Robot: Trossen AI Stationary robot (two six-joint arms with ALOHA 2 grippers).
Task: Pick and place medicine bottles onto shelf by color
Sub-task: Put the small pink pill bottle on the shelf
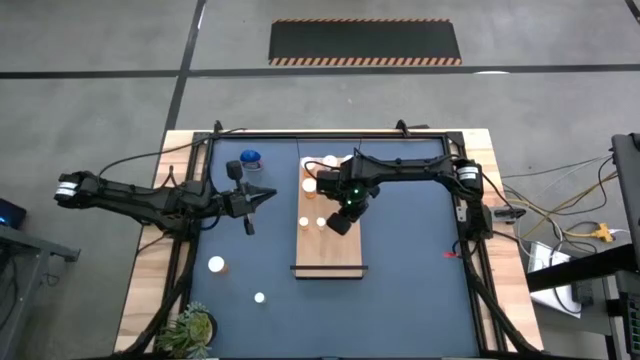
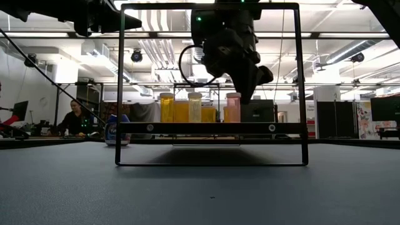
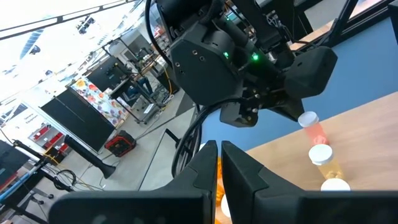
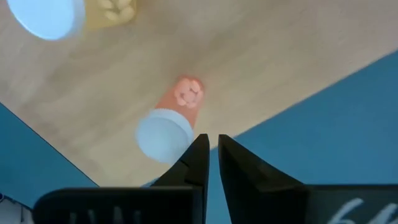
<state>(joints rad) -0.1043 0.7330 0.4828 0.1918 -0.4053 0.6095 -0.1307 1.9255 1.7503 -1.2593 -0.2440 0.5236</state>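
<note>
A: Right gripper (image 1: 341,222) is over the shelf (image 1: 335,255), fingers pinched nearly together with only a sliver of gap, and nothing between them. The right wrist view shows it best.

B: And just beyond those tips?

A: An orange bottle with a white cap (image 4: 169,121) stands on the board, near its edge, just beside the fingertips (image 4: 198,155) but not gripped. A yellower bottle (image 4: 68,11) sits farther off, cut by the frame.

B: Left side?

A: Left gripper (image 1: 262,196) hangs over the blue table (image 1: 410,290), left of the shelf, fingers closed to a point and holding nothing.

B: What is hard to read?

A: From above, the right arm (image 1: 400,170) covers the far part of the shelf, so the bottles there are only partly seen; the exact count I cannot tell. In the low view the gripper body hangs just above and to the right of the pinkish bottle (image 2: 233,107).

B: Anything loose?

A: A blue bottle (image 1: 250,158) stands at the far left of the table, two white-capped bottles (image 1: 216,265) on the near left, well apart from the shelf. A green plant (image 1: 190,327) fills the near left corner. A person (image 2: 76,119) sits at a desk in the room beyond.
</note>
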